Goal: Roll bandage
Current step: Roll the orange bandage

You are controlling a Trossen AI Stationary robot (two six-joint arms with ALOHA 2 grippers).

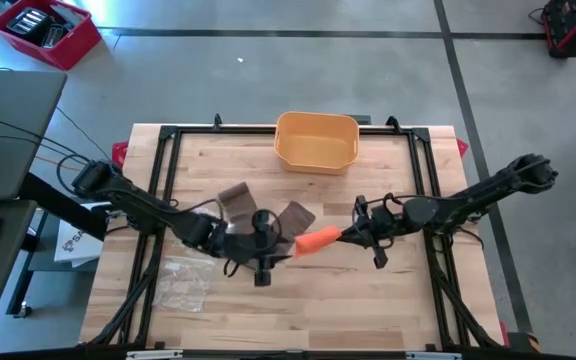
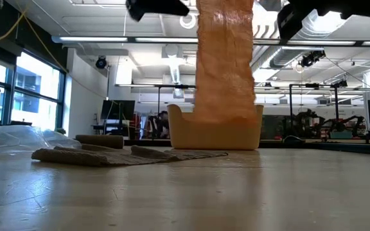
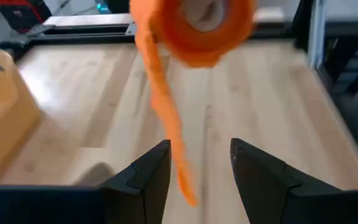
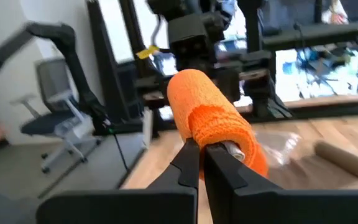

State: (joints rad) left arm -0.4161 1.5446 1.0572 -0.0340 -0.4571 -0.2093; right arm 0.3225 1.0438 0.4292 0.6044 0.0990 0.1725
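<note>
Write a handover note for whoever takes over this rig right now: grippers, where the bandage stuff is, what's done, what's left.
Right gripper: shut on the orange bandage roll, held above mid-table.
Left gripper: open, facing the roll, holding nothing; the bandage's loose tail hangs down in front of its fingers.
On the table: brown bandage strips lying flat, a brown roll, a clear plastic wrapper, a yellow bin at the far edge.
Done: orange bandage mostly rolled.
Left: wind in the hanging tail; brown strips are unrolled.

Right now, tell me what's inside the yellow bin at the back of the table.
The yellow bin shows only its bare floor from above; nothing lies in it. In the low view, the hanging orange bandage covers part of its wall.
</note>
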